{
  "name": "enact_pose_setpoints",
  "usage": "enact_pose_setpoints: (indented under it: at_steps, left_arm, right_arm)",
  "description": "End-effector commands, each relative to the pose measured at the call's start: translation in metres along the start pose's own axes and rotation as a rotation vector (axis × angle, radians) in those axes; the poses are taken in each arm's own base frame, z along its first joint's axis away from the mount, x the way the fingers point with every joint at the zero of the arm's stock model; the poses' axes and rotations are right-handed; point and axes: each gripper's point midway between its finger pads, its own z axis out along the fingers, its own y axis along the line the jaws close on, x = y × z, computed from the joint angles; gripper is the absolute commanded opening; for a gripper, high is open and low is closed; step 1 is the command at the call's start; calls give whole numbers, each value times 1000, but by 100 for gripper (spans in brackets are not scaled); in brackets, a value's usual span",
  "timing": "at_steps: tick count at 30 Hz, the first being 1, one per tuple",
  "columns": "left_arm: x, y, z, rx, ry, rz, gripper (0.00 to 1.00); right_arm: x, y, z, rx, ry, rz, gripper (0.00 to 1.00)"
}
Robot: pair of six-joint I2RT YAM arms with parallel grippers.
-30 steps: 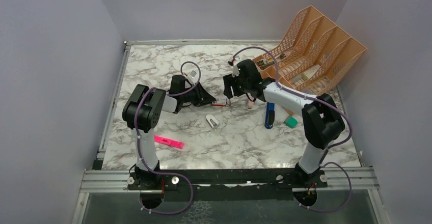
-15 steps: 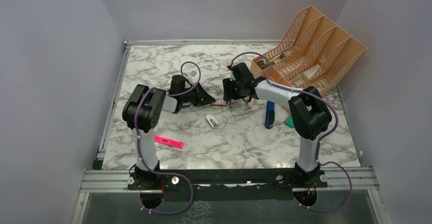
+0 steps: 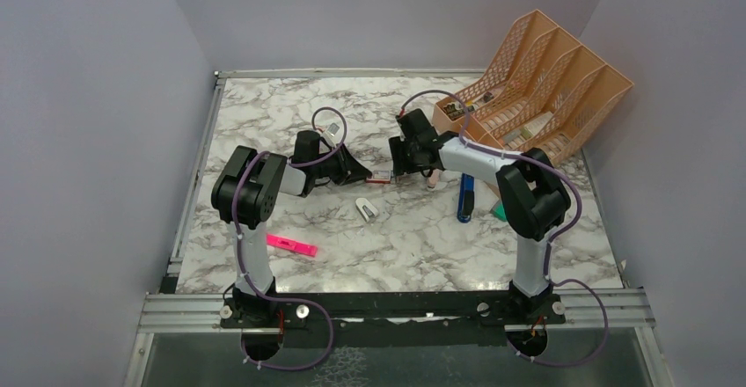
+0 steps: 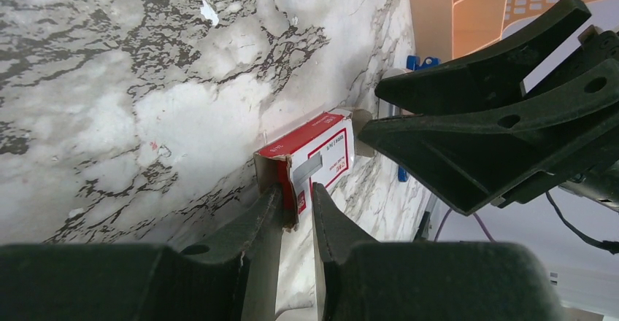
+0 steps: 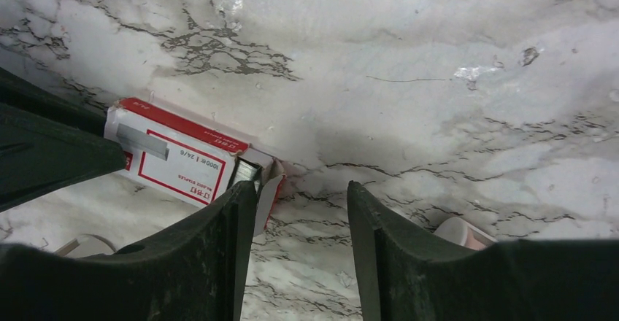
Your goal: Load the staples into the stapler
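The staples [image 5: 247,170] sit inside the red-and-white box [image 5: 182,162], their grey ends showing at its open end. The box lies flat on the marble table [image 3: 422,246], between your two grippers.

At the box's closed end, your left gripper [image 4: 298,198] is clamped on it, one finger on each side. At the open end, your right gripper [image 5: 300,198] has its jaws apart with nothing between them. One finger rests against the open flap and the other stands clear of the box.

Over the last second the right arm has folded in and brought its gripper close to the box mouth, and its jaws have narrowed. The left gripper has tightened and not moved. So the box looks pinned and ready for the block to be drawn out, though nothing has been drawn out yet.

Nearer you than the box lies a small white object [image 3: 367,208]; I cannot say for certain that it is the stapler. The pink highlighter [image 3: 292,245] lies well apart from the box, nearer still and to the left.
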Motion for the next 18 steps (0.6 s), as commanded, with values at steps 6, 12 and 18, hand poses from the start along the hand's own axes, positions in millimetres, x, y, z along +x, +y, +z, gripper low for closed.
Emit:
enact_pose_setpoints:
  at_steps: [6, 12, 18]
  left_arm:
    - [-3, 0, -2, 9, -13, 32, 22]
    - [-3, 0, -3, 10, -13, 34, 22]
    - [-3, -1, -4, 13, -13, 40, 21]
  right_arm:
    - [-8, -17, -8, 116, -3, 10, 42]
    - [-6, -5, -6, 47, 7, 8, 31]
    - [-1, 8, -5, -28, 24, 20, 36]
